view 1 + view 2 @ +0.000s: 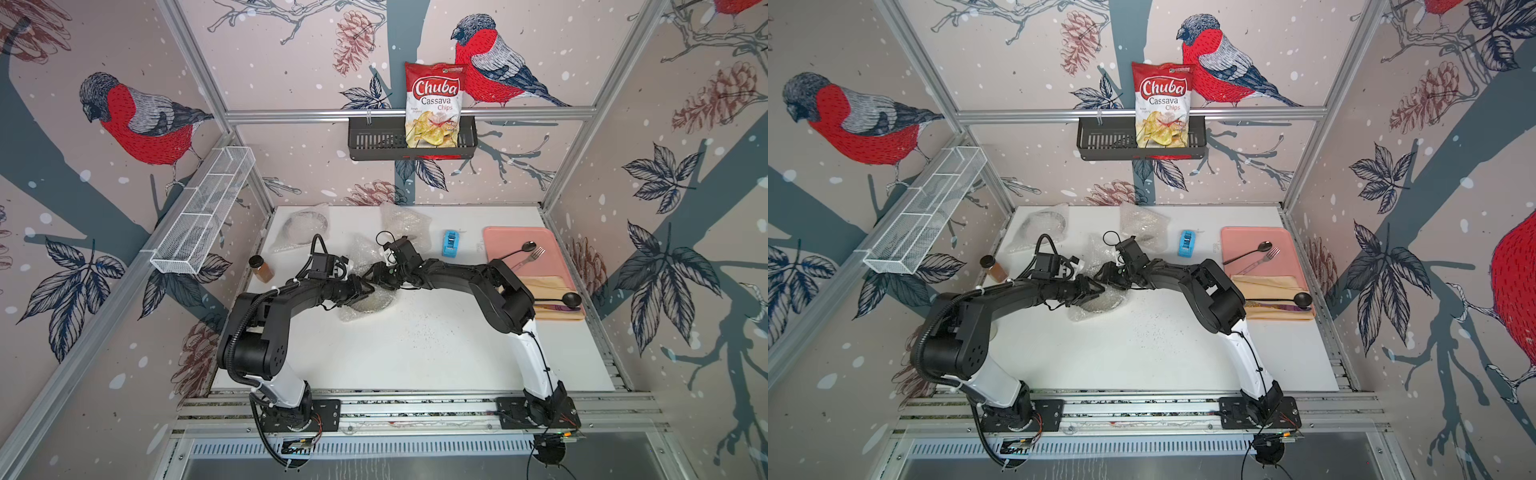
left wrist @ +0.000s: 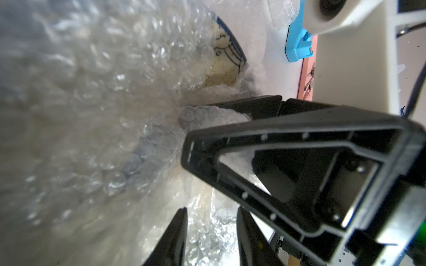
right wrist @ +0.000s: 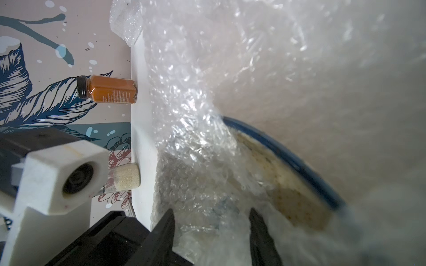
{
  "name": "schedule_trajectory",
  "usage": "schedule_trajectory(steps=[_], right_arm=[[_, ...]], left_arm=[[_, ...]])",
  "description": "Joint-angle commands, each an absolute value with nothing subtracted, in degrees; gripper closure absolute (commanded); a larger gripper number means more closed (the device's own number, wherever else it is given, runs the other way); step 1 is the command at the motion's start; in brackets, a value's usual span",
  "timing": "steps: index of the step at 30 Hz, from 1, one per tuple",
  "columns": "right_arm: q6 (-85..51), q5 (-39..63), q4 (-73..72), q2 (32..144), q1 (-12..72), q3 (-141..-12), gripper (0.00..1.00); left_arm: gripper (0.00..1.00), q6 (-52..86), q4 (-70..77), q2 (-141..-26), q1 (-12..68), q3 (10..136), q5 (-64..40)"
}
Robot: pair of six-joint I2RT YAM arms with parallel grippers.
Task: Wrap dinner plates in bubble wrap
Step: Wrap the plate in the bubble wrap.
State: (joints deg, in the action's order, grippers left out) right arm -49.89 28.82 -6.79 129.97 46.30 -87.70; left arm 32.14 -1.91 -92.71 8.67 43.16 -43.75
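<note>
On the table [image 1: 415,357], from the left: two jars [image 1: 261,269], then three lots of bubble wrap [image 1: 360,249]. The back-left bundle [image 1: 291,245] shows a round plate [image 1: 306,224] through it. The back bundle [image 1: 405,224] hides its contents. The middle lot, mid-table, half covers a speckled plate [image 3: 288,184] with a blue rim. Further right sit one tape dispenser [image 1: 449,243] and one tray [image 1: 498,237] holding one spoon [image 1: 519,249] and one fork [image 1: 534,254]. One board [image 1: 544,284] at the tray's near end carries one ladle [image 1: 561,300].

Both arms reach inward with bent elbows and meet tip to tip over the middle wrap. The left gripper [image 2: 212,208] has its jaws apart, with wrap lying between them and nothing pinched. The right gripper [image 3: 211,209] likewise stands spread over the wrap, clamping nothing.
</note>
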Motion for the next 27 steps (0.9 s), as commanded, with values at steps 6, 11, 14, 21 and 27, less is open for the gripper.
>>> schedule_trajectory(steps=[6,11,14,21,27], right_arm=[[-51.15,30.30,-5.75,130.93,46.49,-88.25,0.48],[-51.28,30.76,-6.41,130.67,46.40,-87.97,0.49],[-51.48,31.00,-6.92,130.76,46.48,-87.98,0.50],[-51.01,31.63,-6.94,129.40,46.41,-88.18,0.50],[-51.09,32.10,-8.85,125.85,45.73,-86.83,0.48]], left_arm=[[0.46,37.60,8.47,-90.71,11.46,41.02,-39.05],[0.45,37.21,7.31,-90.09,13.59,41.46,-32.13],[0.48,37.43,6.45,-89.69,13.71,41.41,-27.30],[0.59,38.76,5.43,-91.06,14.65,42.10,-21.21],[0.68,38.64,4.04,-92.95,14.75,42.35,-20.45]])
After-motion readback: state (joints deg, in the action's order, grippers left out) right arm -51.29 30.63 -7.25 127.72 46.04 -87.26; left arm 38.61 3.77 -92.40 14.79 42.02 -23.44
